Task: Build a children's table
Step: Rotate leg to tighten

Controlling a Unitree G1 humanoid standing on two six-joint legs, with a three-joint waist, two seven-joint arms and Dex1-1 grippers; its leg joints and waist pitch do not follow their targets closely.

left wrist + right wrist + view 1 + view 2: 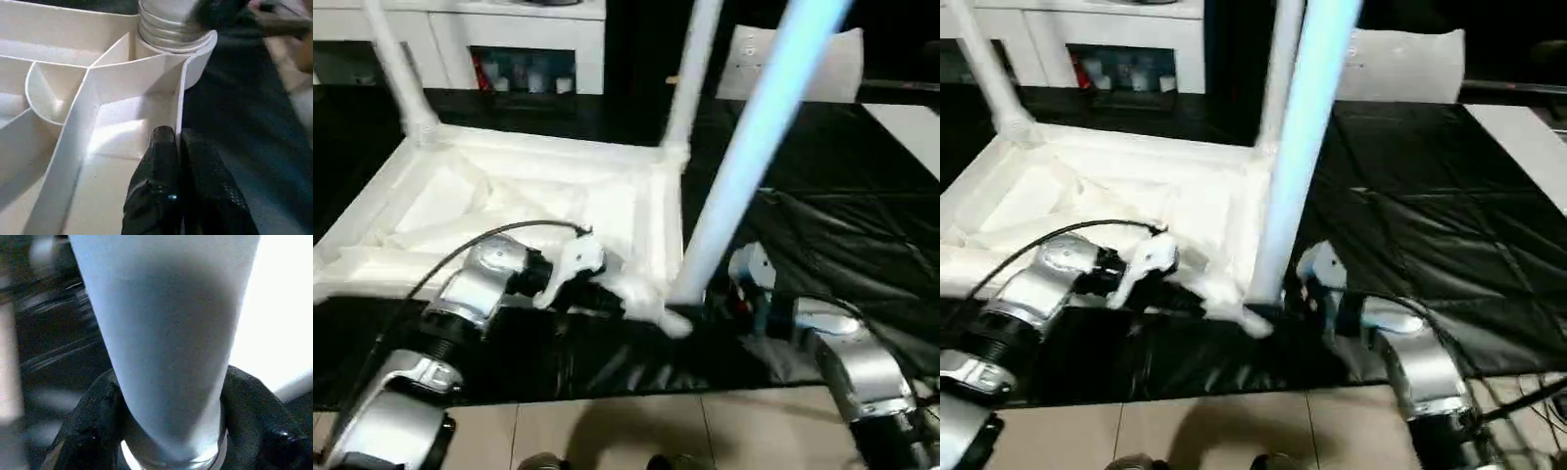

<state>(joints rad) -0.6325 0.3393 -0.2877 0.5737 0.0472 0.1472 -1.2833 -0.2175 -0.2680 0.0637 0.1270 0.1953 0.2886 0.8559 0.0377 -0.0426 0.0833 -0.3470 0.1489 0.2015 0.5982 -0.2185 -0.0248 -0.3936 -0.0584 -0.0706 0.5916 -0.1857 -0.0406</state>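
Note:
The children's table top [431,196] lies upside down on a black mat, ribbed underside up. Two white legs [396,69] [690,69] stand in its far corner sockets. A third leg [754,147] rises at a slant from the near right corner, its ringed base [168,29] at the socket. My right gripper [171,396] is shut on this leg low down, one black finger [93,421] on each side. My left gripper [177,137] is shut on the top's thin rim [180,98], just beside that corner.
The black mat [1430,215] spreads out to the right of the table top. White cabinets [509,39] stand behind it. A white sheet [1400,64] lies at the back right. Tiled floor [636,431] runs along the near edge.

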